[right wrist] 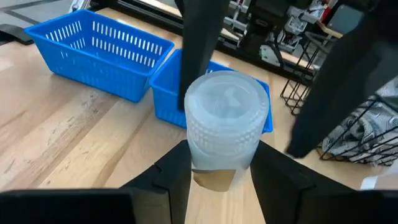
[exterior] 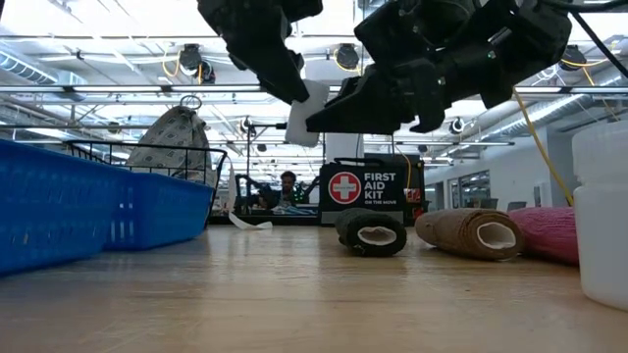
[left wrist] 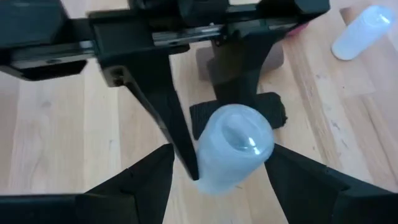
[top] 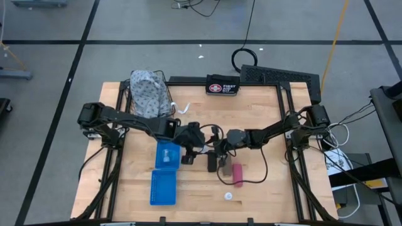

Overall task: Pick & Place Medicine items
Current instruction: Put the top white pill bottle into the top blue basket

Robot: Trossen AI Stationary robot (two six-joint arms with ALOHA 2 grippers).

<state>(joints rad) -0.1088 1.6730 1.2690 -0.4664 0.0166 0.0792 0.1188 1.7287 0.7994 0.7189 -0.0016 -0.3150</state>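
A small white round bottle [left wrist: 235, 146] [right wrist: 225, 118] hangs in the air between my two grippers over the middle of the table, and shows white in the low view [exterior: 306, 110]. My right gripper [right wrist: 221, 171] [top: 218, 145] is shut on it. My left gripper [left wrist: 222, 163] [top: 201, 139] is open, one finger on either side of the bottle. On the table below lie the black oblong [top: 211, 162], the brown oblong [top: 223, 167], the pink tube [top: 238, 174] and another white bottle [top: 228, 196]. A third white thing sits in the blue basket [top: 166, 154]. My right gripper pinches the white bottle between its two fingers [right wrist: 177, 168] at the lower body [right wrist: 205, 163], away from the ribbed cap. It comes nearly level from the table's right. The bottle is lifted clear of the table. Whether my left gripper's fingers touch it, I cannot tell.
Two blue baskets [top: 164, 182] stand left of the near centre. A wire basket with a patterned cloth bag [top: 149, 93] is at the far left, and the black first-aid pouch [top: 222, 86] at the far edge. Cables run across the table near the right arm.
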